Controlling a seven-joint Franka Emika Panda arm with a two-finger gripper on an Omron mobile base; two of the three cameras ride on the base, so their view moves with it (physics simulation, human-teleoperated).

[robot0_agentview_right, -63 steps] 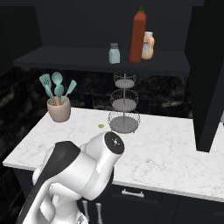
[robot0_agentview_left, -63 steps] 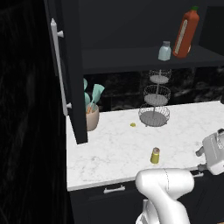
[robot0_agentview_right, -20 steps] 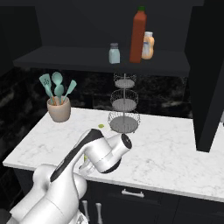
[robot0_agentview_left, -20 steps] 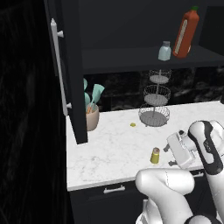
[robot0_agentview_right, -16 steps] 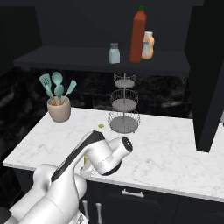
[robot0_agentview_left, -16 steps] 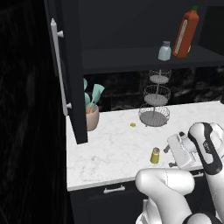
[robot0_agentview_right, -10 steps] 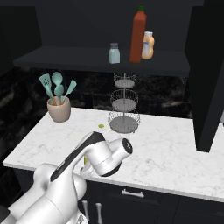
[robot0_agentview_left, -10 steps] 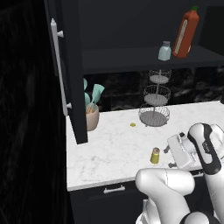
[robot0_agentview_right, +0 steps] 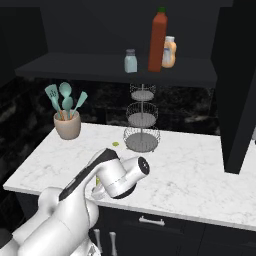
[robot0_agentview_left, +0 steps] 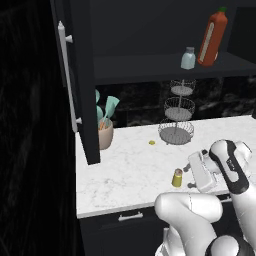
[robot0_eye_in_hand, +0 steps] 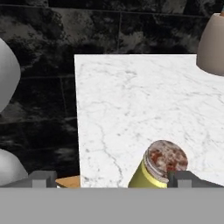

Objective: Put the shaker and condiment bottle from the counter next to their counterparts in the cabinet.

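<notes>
The shaker (robot0_agentview_left: 177,178) is standing upright on the counter (robot0_agentview_left: 125,170) in the lower middle of the left base view, a tiny yellow cylinder with a grey, rust-speckled cap (robot0_eye_in_hand: 166,158), just left of the white hand. In the hand view it is sitting at the bottom centre, leaning into frame, close to the right fingertip (robot0_eye_in_hand: 188,178). The gripper (robot0_eye_in_hand: 114,180) is standing wide open and gripping nothing, its tips spread to either side of the shaker. The condiment bottle (robot0_agentview_left: 212,38), tall and red-brown with a small green cap, is standing on the cabinet (robot0_agentview_left: 150,65) shelf at the upper right, beside the pale blue-grey shaker (robot0_agentview_left: 188,58); in the right base view a short orange bottle (robot0_agentview_right: 169,52) is showing just right of it.
</notes>
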